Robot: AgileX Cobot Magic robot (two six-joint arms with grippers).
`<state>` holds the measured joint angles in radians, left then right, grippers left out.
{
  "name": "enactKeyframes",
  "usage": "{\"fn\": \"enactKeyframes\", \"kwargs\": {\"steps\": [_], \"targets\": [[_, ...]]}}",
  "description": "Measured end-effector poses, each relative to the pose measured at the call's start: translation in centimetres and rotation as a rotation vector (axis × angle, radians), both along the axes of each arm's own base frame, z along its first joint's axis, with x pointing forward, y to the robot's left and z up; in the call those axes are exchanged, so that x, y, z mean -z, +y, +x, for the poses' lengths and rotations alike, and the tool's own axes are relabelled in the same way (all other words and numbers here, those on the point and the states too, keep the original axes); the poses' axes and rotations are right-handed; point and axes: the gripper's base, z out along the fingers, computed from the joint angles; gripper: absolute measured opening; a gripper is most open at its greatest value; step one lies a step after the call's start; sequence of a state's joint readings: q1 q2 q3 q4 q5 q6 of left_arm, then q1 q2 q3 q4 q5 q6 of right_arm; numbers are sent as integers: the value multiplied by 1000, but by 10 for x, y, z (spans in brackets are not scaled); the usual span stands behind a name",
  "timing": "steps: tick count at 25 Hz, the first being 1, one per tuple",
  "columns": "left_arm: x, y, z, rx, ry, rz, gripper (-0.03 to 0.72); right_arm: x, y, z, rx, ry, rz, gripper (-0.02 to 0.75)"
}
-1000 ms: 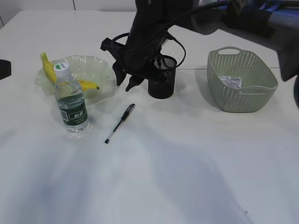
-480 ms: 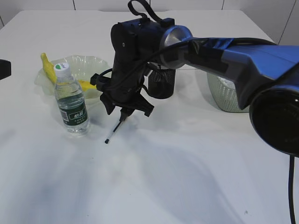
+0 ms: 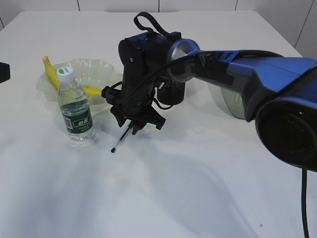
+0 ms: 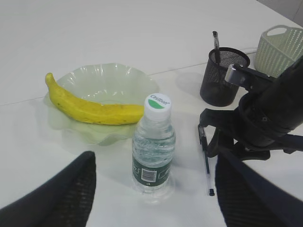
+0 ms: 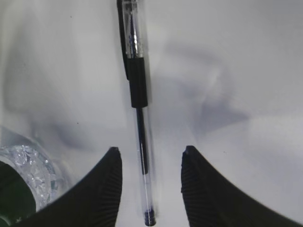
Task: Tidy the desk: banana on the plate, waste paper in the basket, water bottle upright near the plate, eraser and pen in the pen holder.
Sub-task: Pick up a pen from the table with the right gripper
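Right wrist view: pen point(image 5: 137, 101) flat on table point(image 5: 246, 56), long axis vertical in frame, tip at bottom centre, between spread fingers point(image 5: 102, 189) of right gripper point(image 5: 149, 187), not clamped. Exterior view: pen point(image 3: 121, 138) at centre left, diagonal, tip lower left toward bottle point(image 3: 74, 106). Left gripper point(image 4: 151, 198) apart, holding nothing, at bottom of left wrist view.

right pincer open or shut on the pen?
Open. In the right wrist view the right pincer has its fingers apart, the clear black-capped pen lying between them on the table.
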<state>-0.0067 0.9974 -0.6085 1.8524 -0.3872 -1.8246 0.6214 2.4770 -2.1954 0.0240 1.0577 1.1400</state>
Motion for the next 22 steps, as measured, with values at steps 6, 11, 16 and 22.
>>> {"fn": "enactKeyframes", "kwargs": {"steps": [6, 11, 16, 22], "targets": [[0, 1, 0, -10, -3, 3, 551, 0, 1, 1, 24, -10, 12, 318], [0, 1, 0, -10, -3, 3, 551, 7, 1, 2, 34, 1, 14, 319], [0, 1, 0, -10, -3, 3, 551, 8, 2, 2, 51, 0, 22, 319], [0, 1, 0, -11, -3, 4, 551, 13, 8, 10, 54, -10, 32, 319]]}}
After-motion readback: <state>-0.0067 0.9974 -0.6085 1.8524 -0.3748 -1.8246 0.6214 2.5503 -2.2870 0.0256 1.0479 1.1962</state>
